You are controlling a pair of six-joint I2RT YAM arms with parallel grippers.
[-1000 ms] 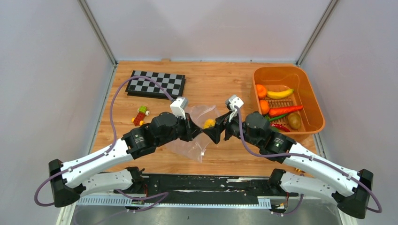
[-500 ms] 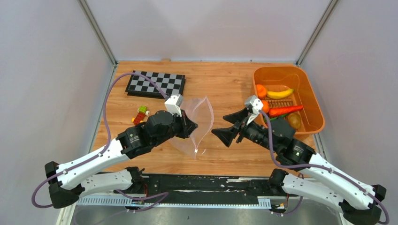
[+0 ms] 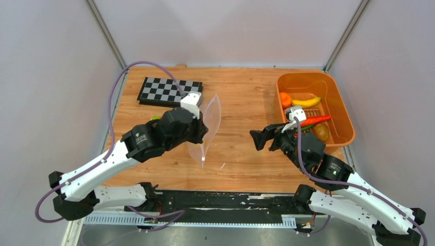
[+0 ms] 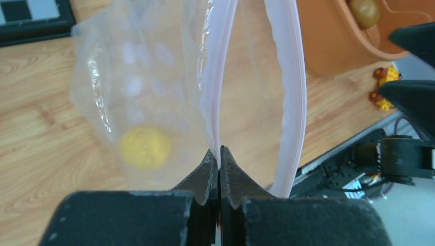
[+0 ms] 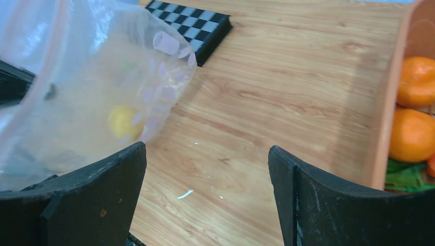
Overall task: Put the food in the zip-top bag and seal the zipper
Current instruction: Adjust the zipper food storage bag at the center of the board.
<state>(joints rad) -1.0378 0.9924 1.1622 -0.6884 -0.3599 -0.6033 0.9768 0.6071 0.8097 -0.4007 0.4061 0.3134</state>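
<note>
**Top view.** Left gripper (image 3: 201,134): jaws pinch the zip-top bag (image 3: 209,120), which hangs lifted above mid-desk (image 3: 246,97). Right gripper (image 3: 256,141): jaws spread, empty, between the bag and the orange basket (image 3: 344,115). Step judged: lifting the bag to settle the food before sealing. Chessboard (image 3: 169,92) lies well apart, far left.

**Left wrist.** Jaws pressed together on the pink zipper (image 4: 211,97). Bag mouth gapes. One yellow piece (image 4: 145,147) is inside.

**Right wrist.** Bare desk lies ahead. The basket wall stands at right. Oranges (image 5: 416,82) sit nearest.
</note>
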